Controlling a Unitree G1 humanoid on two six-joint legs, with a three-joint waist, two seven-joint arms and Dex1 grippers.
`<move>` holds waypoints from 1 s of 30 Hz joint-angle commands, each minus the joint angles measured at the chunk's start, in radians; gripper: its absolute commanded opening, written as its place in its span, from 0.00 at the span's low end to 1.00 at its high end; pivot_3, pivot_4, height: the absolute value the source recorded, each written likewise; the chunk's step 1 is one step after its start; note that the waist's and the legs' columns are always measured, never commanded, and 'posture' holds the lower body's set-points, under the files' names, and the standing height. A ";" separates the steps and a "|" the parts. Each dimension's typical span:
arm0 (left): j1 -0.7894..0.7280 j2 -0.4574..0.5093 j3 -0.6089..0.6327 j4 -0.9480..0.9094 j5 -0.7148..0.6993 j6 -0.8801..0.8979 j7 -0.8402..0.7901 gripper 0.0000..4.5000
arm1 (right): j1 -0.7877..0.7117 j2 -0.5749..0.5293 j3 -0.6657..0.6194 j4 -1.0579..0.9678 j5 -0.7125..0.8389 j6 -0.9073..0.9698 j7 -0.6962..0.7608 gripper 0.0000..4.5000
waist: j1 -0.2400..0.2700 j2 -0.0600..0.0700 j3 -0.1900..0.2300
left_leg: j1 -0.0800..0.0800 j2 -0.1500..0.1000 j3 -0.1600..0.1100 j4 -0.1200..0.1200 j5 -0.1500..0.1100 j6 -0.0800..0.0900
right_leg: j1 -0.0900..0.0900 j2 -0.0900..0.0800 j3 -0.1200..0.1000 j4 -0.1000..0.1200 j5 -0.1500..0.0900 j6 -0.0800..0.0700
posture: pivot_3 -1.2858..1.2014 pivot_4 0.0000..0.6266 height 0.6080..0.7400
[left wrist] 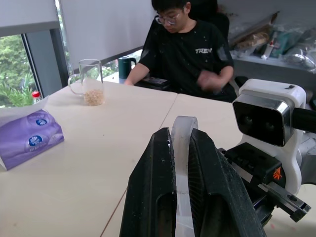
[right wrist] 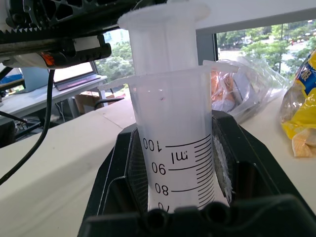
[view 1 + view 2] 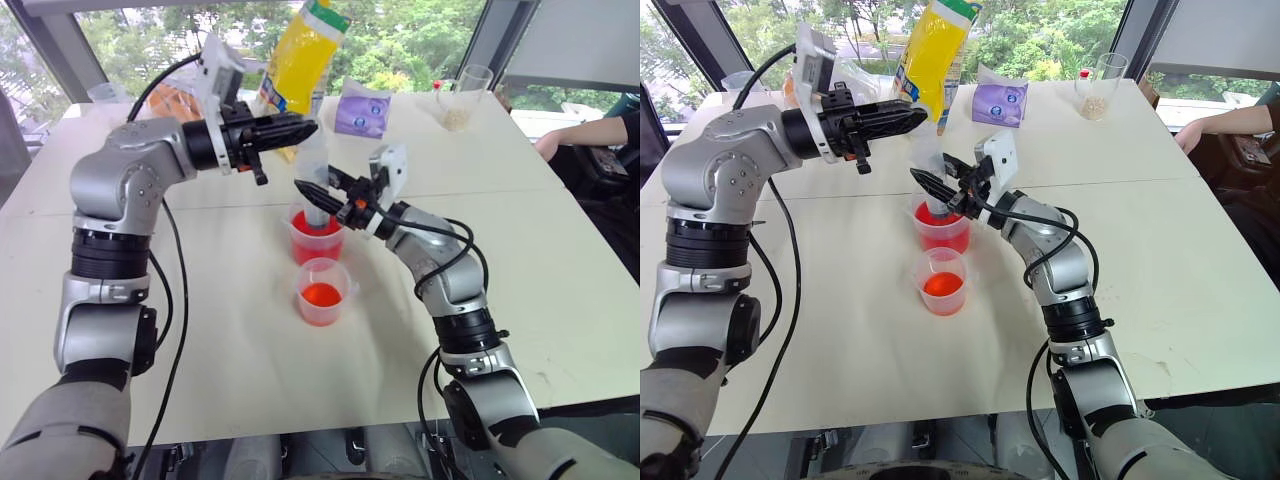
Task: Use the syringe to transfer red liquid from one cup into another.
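On the white table (image 3: 230, 330) the taller handled beaker (image 3: 316, 236) holds red liquid (image 3: 312, 226) in its lower part, and just in front of it, nearer the robot, stands the shorter handleless cup (image 3: 323, 291) with a shallow layer of the same red at its bottom. The syringe (image 3: 315, 175) stands upright with its lower end inside the beaker. The left claw (image 3: 292, 129), reaching in level from the left, is clamped on the plunger top, whose flange sits pinched between its black fingers (image 1: 153, 197) in the left wrist view. The right claw (image 3: 318, 192), coming from the right, is clamped around the clear barrel just above the beaker's rim; the right wrist view shows the printed scale between its pads. Behind the cups stand a yellow bag (image 3: 302, 55), a purple tissue pack (image 3: 361, 111) and a glass mug (image 3: 462, 98) with pale grains. A person (image 1: 190, 54) sits at the table's far right.
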 commanded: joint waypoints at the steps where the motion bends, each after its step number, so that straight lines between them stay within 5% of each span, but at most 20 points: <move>1: -0.092 0.013 0.078 -0.016 0.006 -0.080 0.030 0.01 | 0.031 -0.004 0.043 0.000 -0.007 0.021 0.025 0.31 | 0.000 0.000 0.000 | 0.000 0.000 0.000 0.000 0.000 0.000 | 0.000 0.000 0.000 0.000 0.000 0.000 | 0.52 0.24 1.00; 13: -0.061 0.016 0.065 -0.037 -0.003 -0.074 0.014 0.01 | 0.003 0.001 0.033 -0.022 0.003 0.030 0.011 0.31 | 0.000 0.000 0.000 | 0.000 0.000 0.000 0.000 0.000 0.000 | 0.000 0.000 0.000 0.000 0.000 0.000 | 0.52 0.24 1.00; 16: -0.032 0.022 0.056 -0.059 -0.016 -0.049 -0.002 0.27 | -0.025 -0.004 0.014 -0.038 0.011 0.033 0.002 0.31 | -0.001 0.000 0.000 | 0.000 0.000 0.000 0.000 0.000 0.000 | 0.000 0.000 0.000 0.000 0.000 0.000 | 0.52 0.24 1.00; 22: 0.016 0.039 0.063 -0.094 -0.026 -0.036 -0.013 0.97 | -0.081 -0.022 -0.031 -0.057 0.030 0.044 -0.020 0.31 | -0.001 0.000 0.000 | 0.000 0.000 0.000 0.000 0.000 0.000 | 0.000 0.000 0.000 0.000 0.000 0.000 | 0.52 0.24 1.00; 30: 0.070 0.100 0.141 -0.128 -0.107 0.005 -0.061 1.00 | -0.120 -0.062 -0.088 -0.147 0.098 0.115 -0.031 0.31 | -0.001 0.000 0.000 | 0.000 0.000 0.000 0.000 0.000 0.000 | 0.000 0.000 0.000 0.000 0.000 0.000 | 0.52 0.24 1.00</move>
